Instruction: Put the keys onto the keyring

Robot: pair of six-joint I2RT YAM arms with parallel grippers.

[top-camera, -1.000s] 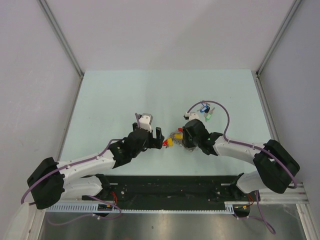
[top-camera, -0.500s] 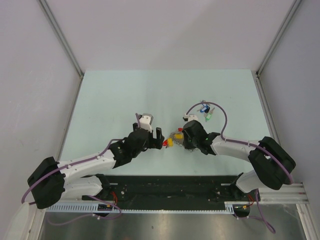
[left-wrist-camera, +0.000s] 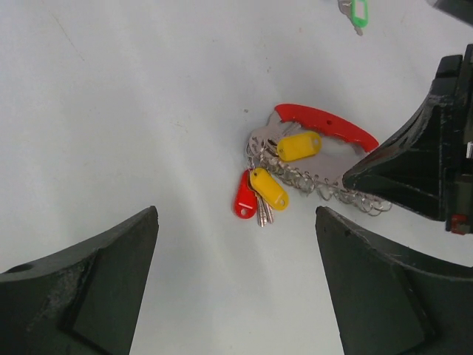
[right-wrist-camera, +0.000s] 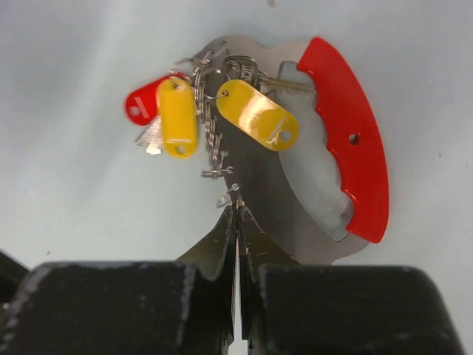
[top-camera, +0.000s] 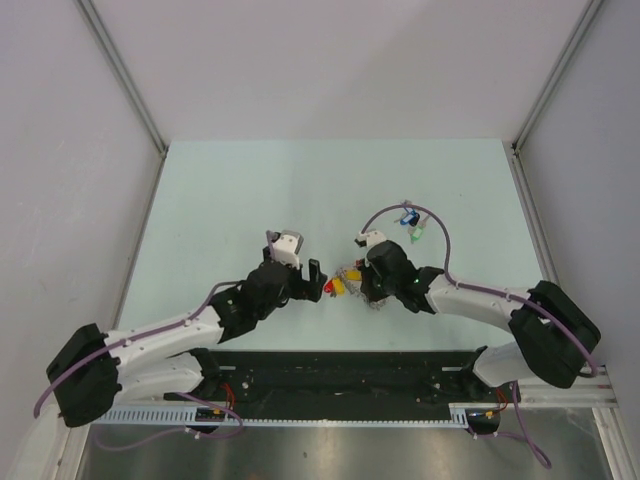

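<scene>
The keyring (top-camera: 343, 281) lies on the table between my two grippers: a grey metal plate with a curved red handle (right-wrist-camera: 347, 126), a silvery chain, two yellow tags and a red tag (left-wrist-camera: 245, 198). My right gripper (right-wrist-camera: 236, 211) is shut, its fingertips pinching the end of the chain; it shows in the top view (top-camera: 364, 283) just right of the bunch. My left gripper (left-wrist-camera: 236, 222) is open and empty, jaws wide apart, just left of the bunch (top-camera: 316, 282). The blue-headed key (top-camera: 408, 217) and the green-headed key (top-camera: 417, 235) lie loose on the table behind the right arm. The green one shows in the left wrist view (left-wrist-camera: 358, 12).
A purple cable (top-camera: 440, 232) arches over the right wrist close to the two loose keys. Grey walls with metal rails (top-camera: 125, 80) stand around the pale green table (top-camera: 250, 190). A black base rail (top-camera: 340, 375) runs along the near edge.
The right gripper has closed and turned slightly. The left arm has shifted a little. The keyring and the two loose keys stay in place.
</scene>
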